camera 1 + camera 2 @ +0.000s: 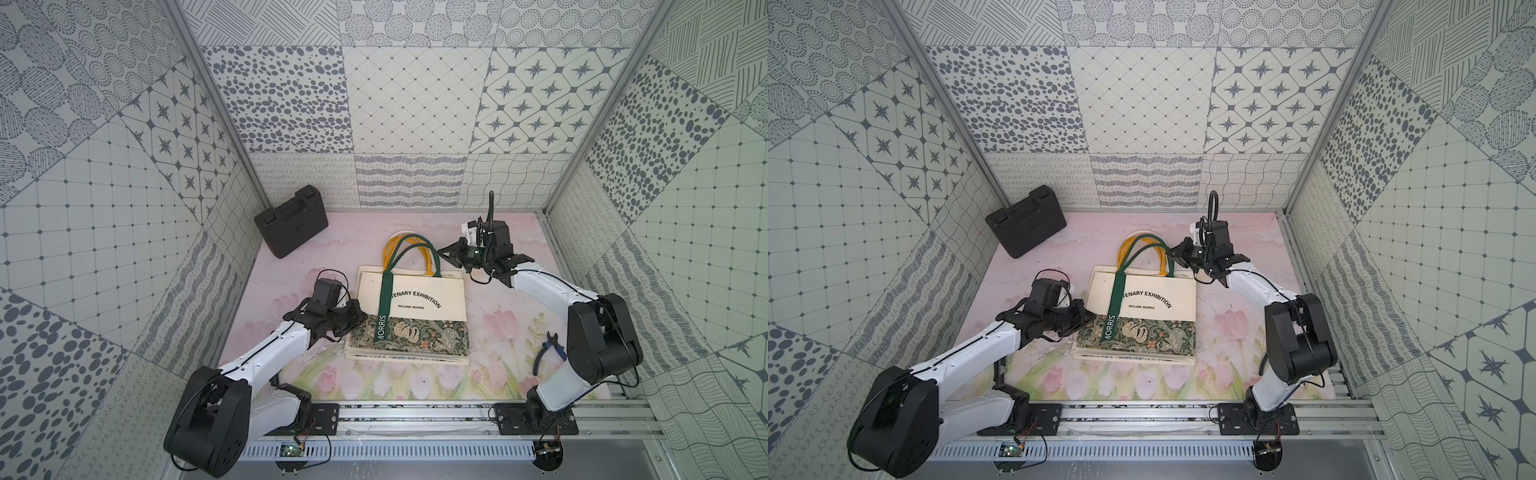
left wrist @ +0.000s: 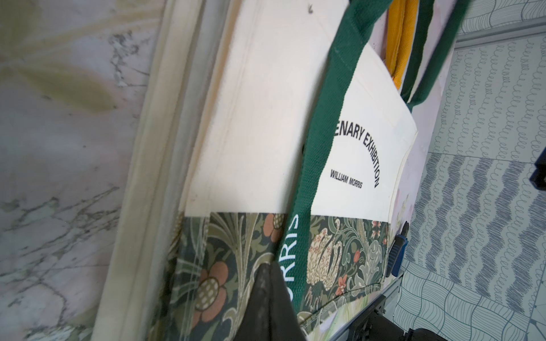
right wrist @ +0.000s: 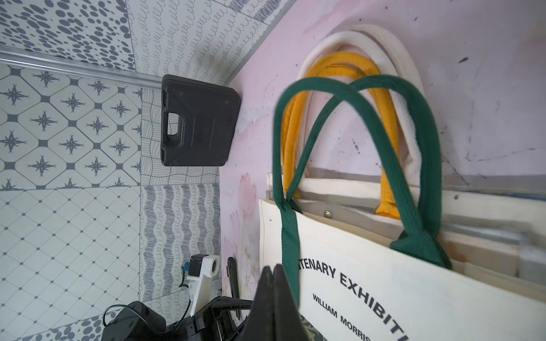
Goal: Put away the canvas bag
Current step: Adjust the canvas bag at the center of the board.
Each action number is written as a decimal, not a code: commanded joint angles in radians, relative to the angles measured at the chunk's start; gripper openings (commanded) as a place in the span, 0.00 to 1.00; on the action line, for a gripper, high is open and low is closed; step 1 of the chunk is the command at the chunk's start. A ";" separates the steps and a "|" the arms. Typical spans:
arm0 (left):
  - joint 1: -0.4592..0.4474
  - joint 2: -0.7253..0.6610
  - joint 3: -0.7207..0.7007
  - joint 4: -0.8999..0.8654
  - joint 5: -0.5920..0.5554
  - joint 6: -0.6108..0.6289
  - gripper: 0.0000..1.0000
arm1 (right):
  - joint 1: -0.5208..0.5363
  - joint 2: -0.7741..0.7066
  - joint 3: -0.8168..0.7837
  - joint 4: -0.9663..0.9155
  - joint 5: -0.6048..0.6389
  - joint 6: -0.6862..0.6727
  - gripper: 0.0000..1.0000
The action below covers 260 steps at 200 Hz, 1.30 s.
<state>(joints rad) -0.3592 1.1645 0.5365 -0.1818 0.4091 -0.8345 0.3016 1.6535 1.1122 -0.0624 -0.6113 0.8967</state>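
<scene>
Left hand (image 2: 266,274): fingers pressed together, nothing seen between them. The tip sits over the floral band (image 1: 415,334) at the left edge of the canvas bag (image 1: 419,297); whether it touches cannot be told.

Right hand (image 3: 272,276): fingers together, empty, just beside the green handles (image 3: 354,97) at the bag's far right corner.

Canvas bag: cream, lying flat at the middle of the counter (image 1: 503,328), handles pointing to the back wall. Black print reads "TENARY EXHIBITION" in an arc, its first letters hidden by a green strap (image 1: 384,299), with "WILLIAM MORRIS" beneath. The strap carries "MORRIS" in white where it crosses the floral band.

Under it: more flat cream bags (image 2: 141,206), edges stepping out at the left and near sides. Yellow handles (image 3: 291,141) and white handles (image 3: 406,100) lie behind the green ones.

Black plastic case (image 1: 291,222): shut, in the far left corner against the wall, well apart from the bags.

Blue-handled pliers (image 1: 552,348): on the counter by the right arm's elbow.
</scene>
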 commanded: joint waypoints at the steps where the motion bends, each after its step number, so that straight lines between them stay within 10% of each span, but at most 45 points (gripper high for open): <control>1: -0.006 0.012 0.006 0.045 0.013 0.007 0.00 | 0.007 0.071 0.055 -0.079 -0.008 -0.043 0.04; 52: -0.127 0.176 0.130 0.093 0.026 0.031 0.00 | 0.054 0.234 0.293 -0.265 0.042 -0.102 0.05; 147: -0.284 0.410 0.252 -0.039 -0.131 0.115 0.00 | 0.174 0.566 0.795 -0.644 0.512 -0.198 0.06; 260: -0.288 0.486 0.258 -0.017 -0.127 0.122 0.00 | 0.217 0.809 1.039 -0.584 0.569 -0.226 0.04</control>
<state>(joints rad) -0.6403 1.6341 0.7971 -0.1421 0.3283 -0.7456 0.5110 2.4306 2.1155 -0.6899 -0.0418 0.6800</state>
